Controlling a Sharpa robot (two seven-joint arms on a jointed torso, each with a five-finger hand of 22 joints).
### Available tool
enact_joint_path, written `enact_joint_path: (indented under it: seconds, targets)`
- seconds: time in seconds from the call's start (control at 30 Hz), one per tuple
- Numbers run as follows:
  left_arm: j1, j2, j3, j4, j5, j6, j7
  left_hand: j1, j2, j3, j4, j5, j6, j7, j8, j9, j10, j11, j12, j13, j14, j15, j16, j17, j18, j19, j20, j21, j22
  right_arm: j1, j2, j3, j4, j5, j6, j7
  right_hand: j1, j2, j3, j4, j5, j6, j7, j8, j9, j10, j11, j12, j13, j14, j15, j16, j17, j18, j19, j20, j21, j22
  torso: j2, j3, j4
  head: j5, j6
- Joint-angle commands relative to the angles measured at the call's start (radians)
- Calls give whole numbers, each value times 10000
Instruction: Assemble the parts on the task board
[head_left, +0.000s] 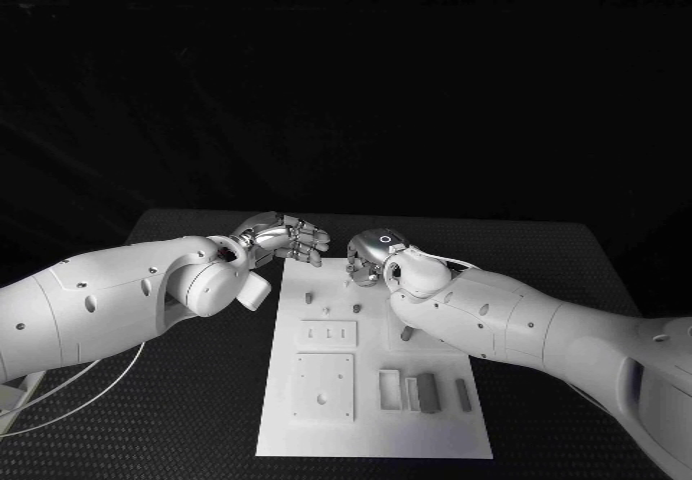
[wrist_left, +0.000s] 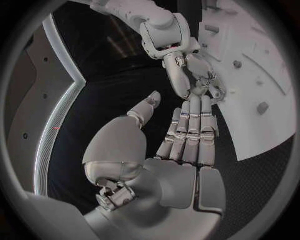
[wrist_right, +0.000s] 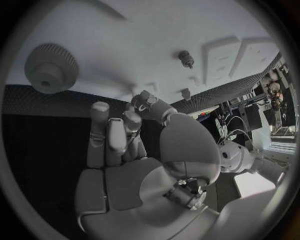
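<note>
**Both hands at far edge of board, nothing clearly in grasp**

Task board (head_left: 372, 400) lies flat mid-counter (head_left: 188, 420), long axis running away from the robot. Grey parts on it: small pegs (head_left: 309, 297) toward the far end, rectangular blocks (head_left: 421, 392) in the near section, a knurled round piece (wrist_right: 51, 67) seen in the right wrist view.

Left robot hand (head_left: 286, 240) hovers at the board's far left corner, fingers extended side by side, thumb apart, holding nothing. Likely staged to steady or receive.

Right robot hand (head_left: 372, 256) sits over the far end, fingers curled downward toward a peg; whether it pinches one, cannot tell.

No brands, labels or writing legible anywhere.
</note>
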Motion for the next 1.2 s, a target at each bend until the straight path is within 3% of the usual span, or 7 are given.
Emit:
enact_joint_path:
  seconds: [0.03,0.67,1.2]
  targets:
    - [17,26,10,-8,-24,188,35,3,-51,-65,-11,-39,-56,233,2,-9,3,56,-38,-2,21,67,-47,13,-28,-11,-86,-53,-14,-5,1,1,1,2,-165,8,1,-31,23,8,27,306,221,-23,12,10,-8,-54,-12,52,6,18,13,307,27,-74,39,185,-10,1,7,12,8]
    - [17,105,9,-60,-24,239,17,-4,-51,-72,-11,-39,-67,235,2,-14,-6,61,-55,-4,24,67,-67,34,-31,-9,-88,-64,-15,-5,160,3,-144,115,-230,49,-13,-34,20,13,25,307,220,-27,23,18,-9,-54,-14,45,4,11,-20,307,39,-78,40,185,3,-11,15,16,11]
    - [15,115,7,-101,-24,275,7,-8,-47,-77,-12,-39,-81,239,1,-20,-21,69,-76,-7,27,67,-87,55,-34,-6,-90,-74,-15,-5,81,5,-166,151,-73,46,-11,-27,26,11,26,305,219,-31,31,20,-11,-58,-17,45,2,7,-32,307,43,-83,37,184,-5,-1,-3,3,-26]
